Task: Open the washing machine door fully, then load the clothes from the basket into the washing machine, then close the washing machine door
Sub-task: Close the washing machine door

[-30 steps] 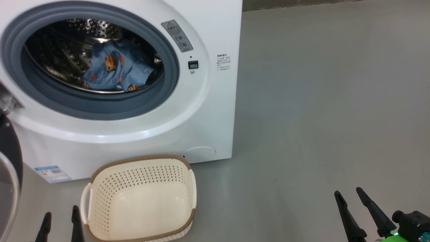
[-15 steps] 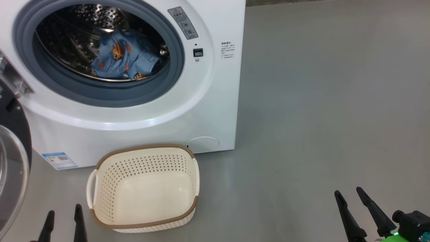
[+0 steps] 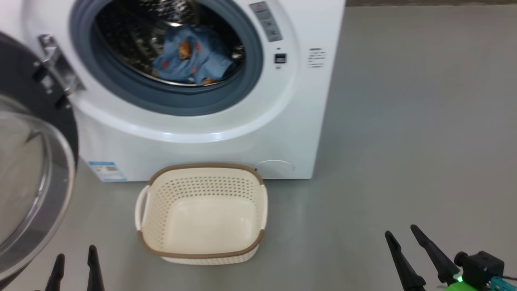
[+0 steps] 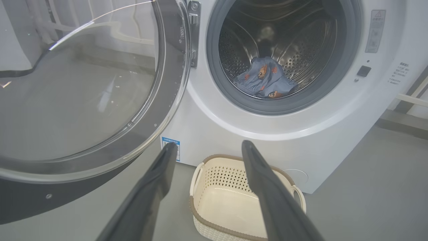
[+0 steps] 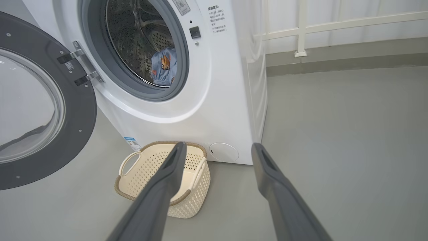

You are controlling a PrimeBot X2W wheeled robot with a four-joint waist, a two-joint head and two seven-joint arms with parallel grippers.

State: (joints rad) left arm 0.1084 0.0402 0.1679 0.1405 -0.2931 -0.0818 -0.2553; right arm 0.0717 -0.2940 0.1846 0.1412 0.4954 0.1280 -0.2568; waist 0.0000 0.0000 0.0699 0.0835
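Observation:
The white washing machine (image 3: 194, 133) stands with its door (image 3: 28, 178) swung wide to the left on its hinge (image 3: 56, 68). Light blue bear-print clothes (image 3: 194, 58) lie inside the steel drum, also seen as the clothes (image 4: 264, 78) and the clothes (image 5: 163, 67). The cream basket (image 3: 202, 214) sits on the floor before the machine with nothing in it. My left gripper (image 3: 74, 258) is open at the lower left, below the door. My right gripper (image 3: 404, 238) is open at the lower right, well apart from the basket. Nothing lies between either pair of fingers.
Grey floor (image 3: 404, 121) stretches to the right of the machine. The open door (image 5: 36, 103) juts out over the floor on the left. A white railing (image 5: 301, 30) and a low ledge run behind the machine's right side.
The whole head picture has shifted right, so the camera has turned left; more of the open door shows. Machine, clothes, basket and both open grippers look unchanged.

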